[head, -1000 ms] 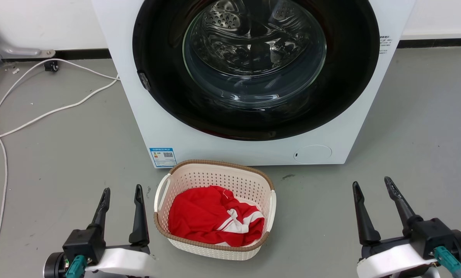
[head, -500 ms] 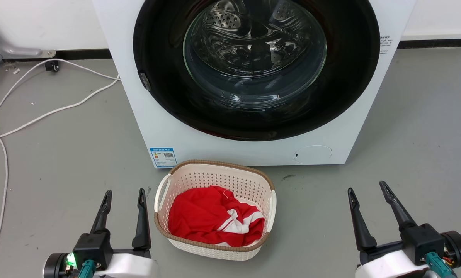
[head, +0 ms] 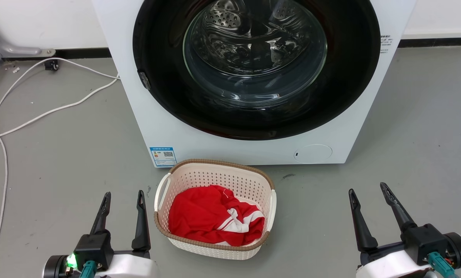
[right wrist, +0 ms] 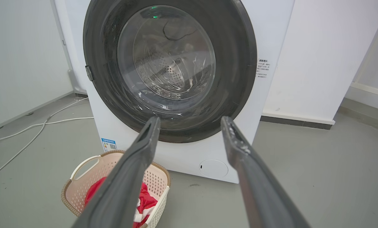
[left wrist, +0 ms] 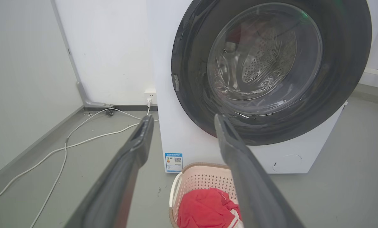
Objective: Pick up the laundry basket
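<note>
The laundry basket [head: 215, 181], cream-white and perforated with a brown woven-look rim, stands on the grey floor just in front of the washer. A red and white garment [head: 211, 216] lies inside it. My left gripper [head: 124, 195] is open, just left of the basket's left handle and apart from it. Well to the basket's right, my right gripper [head: 368, 188] is open with nothing between its fingers. The left wrist view has the basket [left wrist: 201, 183] below the left gripper [left wrist: 182, 117]. In the right wrist view the basket [right wrist: 87, 177] lies at the lower left of the right gripper [right wrist: 190, 118].
A white front-loading washer [head: 168, 127] with a closed dark round glass door [head: 253, 58] rises right behind the basket. White cables [head: 41, 112] trail over the floor at the left, toward the wall. Bare grey floor [head: 408, 127] stretches to the right of the washer.
Both grippers have drawn back slightly toward the bottom of the head view, still open. The basket has not moved.
</note>
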`<state>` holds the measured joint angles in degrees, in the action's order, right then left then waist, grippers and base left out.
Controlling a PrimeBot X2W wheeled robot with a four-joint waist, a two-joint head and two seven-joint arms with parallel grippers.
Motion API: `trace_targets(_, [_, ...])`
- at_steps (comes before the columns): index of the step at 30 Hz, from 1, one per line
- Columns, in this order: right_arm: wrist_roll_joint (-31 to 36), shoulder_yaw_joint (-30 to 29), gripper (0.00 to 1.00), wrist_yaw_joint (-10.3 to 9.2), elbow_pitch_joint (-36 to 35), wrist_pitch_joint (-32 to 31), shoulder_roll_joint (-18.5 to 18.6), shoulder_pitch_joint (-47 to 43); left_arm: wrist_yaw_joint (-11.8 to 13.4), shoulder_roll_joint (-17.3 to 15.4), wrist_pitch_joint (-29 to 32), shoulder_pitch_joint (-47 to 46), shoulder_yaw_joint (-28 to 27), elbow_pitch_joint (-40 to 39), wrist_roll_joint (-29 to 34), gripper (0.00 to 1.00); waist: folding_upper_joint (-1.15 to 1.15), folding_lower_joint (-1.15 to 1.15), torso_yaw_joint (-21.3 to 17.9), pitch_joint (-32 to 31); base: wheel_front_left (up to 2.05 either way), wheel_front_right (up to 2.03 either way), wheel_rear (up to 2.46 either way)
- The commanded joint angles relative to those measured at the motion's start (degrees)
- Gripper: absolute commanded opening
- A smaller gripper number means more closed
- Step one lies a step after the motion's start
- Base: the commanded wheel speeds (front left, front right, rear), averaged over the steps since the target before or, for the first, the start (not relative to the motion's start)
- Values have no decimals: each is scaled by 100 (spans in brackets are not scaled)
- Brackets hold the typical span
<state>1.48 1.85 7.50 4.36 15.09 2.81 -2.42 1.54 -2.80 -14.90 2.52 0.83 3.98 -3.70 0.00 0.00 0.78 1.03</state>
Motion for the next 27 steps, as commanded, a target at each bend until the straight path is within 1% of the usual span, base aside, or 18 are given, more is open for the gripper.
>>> trace_targets(1, [-36,6,100,-2,8,12,13,-45,15,-15,-46,52,-1,13,10,100,0,0,1,1,0,0,0])
trace_targets(15, [-16,37,100,-2,4,12,13,14,14,-15,-45,10,-44,43,-28,100,0,0,-3,33,0,0,0])
trace_targets(22, [11,73,100,-2,10,12,13,45,61,-15,-45,-62,-108,133,-25,100,0,0,0,92,0,0,0])
trace_targets(27, [18,187,100,-2,101,12,12,160,5,-14,-45,-202,-204,231,31,100,0,0,-5,189,0,0,0])
